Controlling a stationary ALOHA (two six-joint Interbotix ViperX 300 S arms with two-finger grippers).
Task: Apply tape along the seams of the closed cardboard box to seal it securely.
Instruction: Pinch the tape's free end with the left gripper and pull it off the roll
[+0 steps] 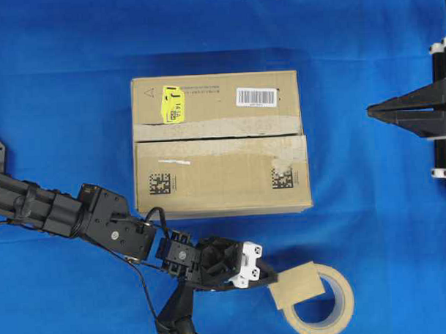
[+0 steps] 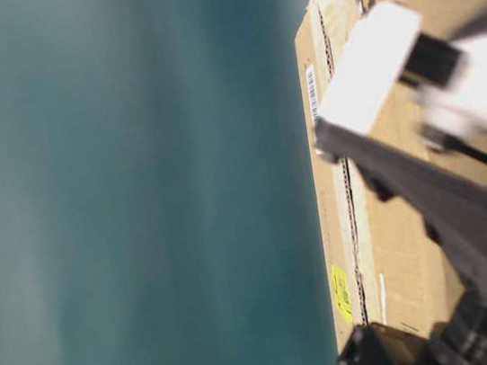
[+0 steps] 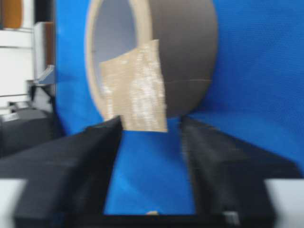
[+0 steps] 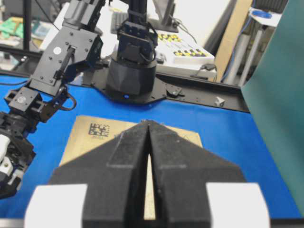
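The cardboard box (image 1: 218,145) lies closed in the middle of the blue cloth, with a yellow sticker and a barcode label on its far flap. Its seam (image 1: 218,138) runs left to right between pale old tape strips. In front of the box a square piece of brown tape (image 1: 297,284) sticks up from the beige tape roll (image 1: 338,309). My left gripper (image 1: 269,277) points at that piece. In the left wrist view its jaws (image 3: 149,124) stand apart, with the lower edge of the tape (image 3: 137,90) right at their tips. My right gripper (image 1: 369,112) hovers at the right edge, shut and empty.
The tape roll (image 3: 185,57) lies flat near the front of the cloth. In the right wrist view the box (image 4: 85,137) lies beyond the shut right gripper (image 4: 149,122), with the left arm's base (image 4: 130,71) behind it. Blue cloth (image 1: 74,106) surrounds the box.
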